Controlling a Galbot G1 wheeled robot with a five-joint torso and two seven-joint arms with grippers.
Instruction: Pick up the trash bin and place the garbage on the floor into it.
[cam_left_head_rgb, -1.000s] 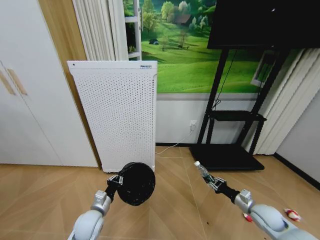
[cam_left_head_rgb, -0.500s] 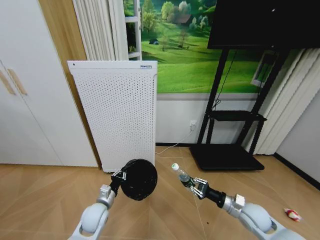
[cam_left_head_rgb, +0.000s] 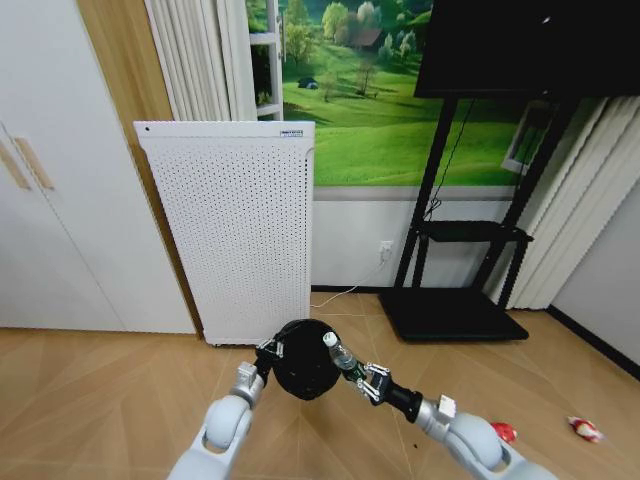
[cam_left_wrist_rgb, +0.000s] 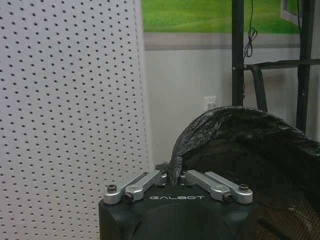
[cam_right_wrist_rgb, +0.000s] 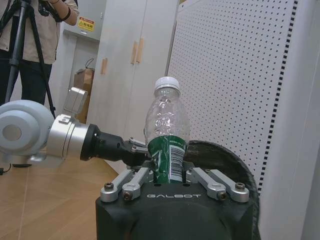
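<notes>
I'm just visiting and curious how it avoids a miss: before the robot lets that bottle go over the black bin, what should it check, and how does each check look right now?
1. Left gripper holds the trash bin by its rim: ok.
2. Right gripper is shut on the bottle, around its green label: ok.
3. Bottle cap reaches the bin in the head view: ok.
4. Bottle sits over the bin's opening: only partly; just the cap end is over the mouth in the head view.
5. Bin lifted off the floor: ok.
6. Other litter remains: not ok; a red wrapper and a white-and-red scrap lie on the floor.
</notes>
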